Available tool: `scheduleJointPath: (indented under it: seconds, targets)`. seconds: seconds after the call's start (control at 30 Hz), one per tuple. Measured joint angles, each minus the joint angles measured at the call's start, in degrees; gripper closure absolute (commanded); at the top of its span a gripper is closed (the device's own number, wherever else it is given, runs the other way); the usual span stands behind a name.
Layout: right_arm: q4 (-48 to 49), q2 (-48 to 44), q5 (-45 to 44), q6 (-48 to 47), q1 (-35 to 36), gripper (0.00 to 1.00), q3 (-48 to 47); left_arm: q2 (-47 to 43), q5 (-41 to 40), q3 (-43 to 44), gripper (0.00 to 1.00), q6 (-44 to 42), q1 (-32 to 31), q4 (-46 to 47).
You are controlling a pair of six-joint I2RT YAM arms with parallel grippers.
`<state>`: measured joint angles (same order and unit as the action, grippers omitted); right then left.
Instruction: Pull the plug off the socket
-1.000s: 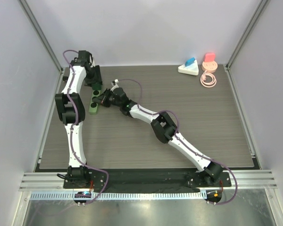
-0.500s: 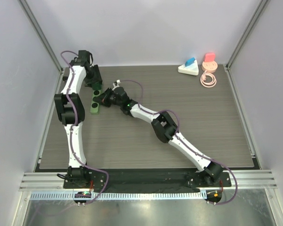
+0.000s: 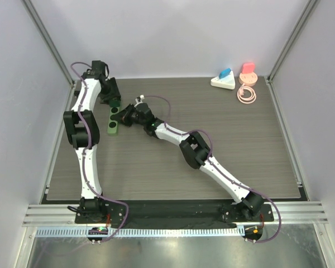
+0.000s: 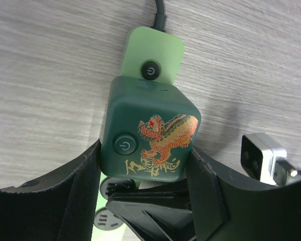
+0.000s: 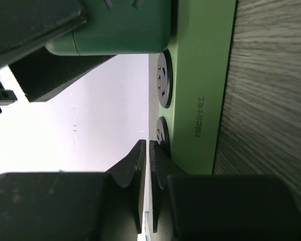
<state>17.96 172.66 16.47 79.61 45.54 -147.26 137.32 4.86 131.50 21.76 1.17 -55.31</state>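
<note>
A light green socket strip (image 3: 112, 127) lies at the table's far left. A dark green plug (image 4: 150, 135) with a gold and red dragon sits in the strip (image 4: 153, 50), just in front of its power button. My left gripper (image 4: 144, 150) comes down over the plug, with a black finger against each side, shut on it. In the top view the left gripper (image 3: 114, 102) covers the plug. My right gripper (image 5: 148, 143) is shut and empty, its tips resting on the strip's top face (image 5: 200, 100) beside a round outlet. The plug (image 5: 125, 30) shows at the top of that view.
The strip's dark cable (image 4: 160, 12) runs off toward the back wall. At the back right stand a white wedge with a blue piece (image 3: 223, 81) and a pink block with a coiled pink cable (image 3: 246, 89). The left wall is close to the strip.
Hardly anything differs. Both grippers have hardly moved, still on the plug and the strip.
</note>
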Motion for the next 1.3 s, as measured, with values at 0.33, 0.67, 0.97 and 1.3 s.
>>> scheduleJointPath:
  seconds: [0.33, 0.67, 0.97, 1.3]
  targets:
    - [6.3, -1.3, 2.5, 0.7, -1.4, 0.65, 4.0, -9.2, -1.4, -15.7, 1.0, -4.2, -2.9, 12.3]
    - [10.3, -7.3, 9.5, -11.1, -5.0, 0.52, 13.6, -9.2, -1.0, -14.9, 1.0, -4.2, -2.6, 10.0]
    - [6.7, -8.6, 11.3, -16.7, -5.6, 0.36, 15.1, -9.7, 1.8, -14.6, 1.0, -3.7, -1.9, 8.8]
    - [4.0, -4.2, 8.3, -17.6, -3.9, 0.45, 6.8, -11.2, 3.2, -14.8, 1.0, -3.8, -1.4, 8.7]
